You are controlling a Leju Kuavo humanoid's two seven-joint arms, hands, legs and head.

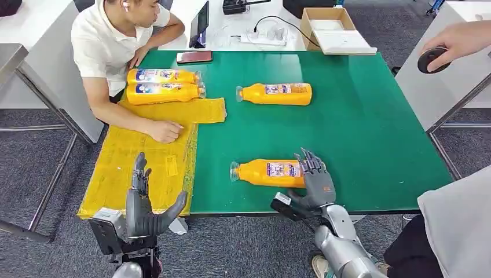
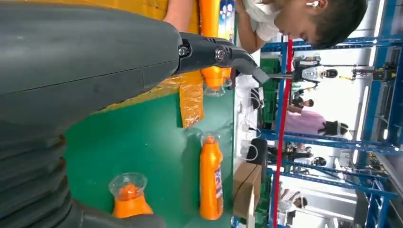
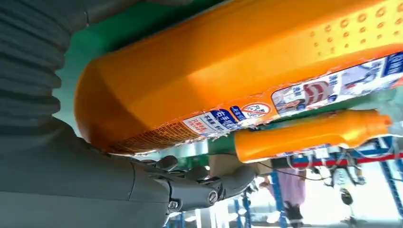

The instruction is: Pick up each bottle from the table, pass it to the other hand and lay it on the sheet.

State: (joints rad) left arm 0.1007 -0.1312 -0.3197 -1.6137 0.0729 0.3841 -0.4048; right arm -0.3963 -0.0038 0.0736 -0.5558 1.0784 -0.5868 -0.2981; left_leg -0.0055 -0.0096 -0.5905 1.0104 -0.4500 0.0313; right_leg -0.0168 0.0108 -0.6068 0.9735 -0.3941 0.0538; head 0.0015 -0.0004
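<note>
An orange bottle (image 1: 267,172) lies on its side near the front edge of the green table (image 1: 359,127), cap to the left. My right hand (image 1: 314,176) is at its base end with fingers stretched out; the bottle (image 3: 228,66) looms close over my thumb (image 3: 214,187), which stands apart from it. A second orange bottle (image 1: 275,94) lies farther back in the middle. Two more bottles (image 1: 165,76) (image 1: 165,92) lie side by side on the yellow sheet (image 1: 145,168) at the left. My left hand (image 1: 142,200) hovers open at the sheet's front edge, holding nothing.
A person in a white shirt (image 1: 110,46) sits at the far left with a hand (image 1: 165,130) resting on the sheet. Another person's hand (image 1: 457,43) holds a dark round object at the right. A phone (image 1: 194,56) and a cardboard box (image 1: 333,29) lie at the back.
</note>
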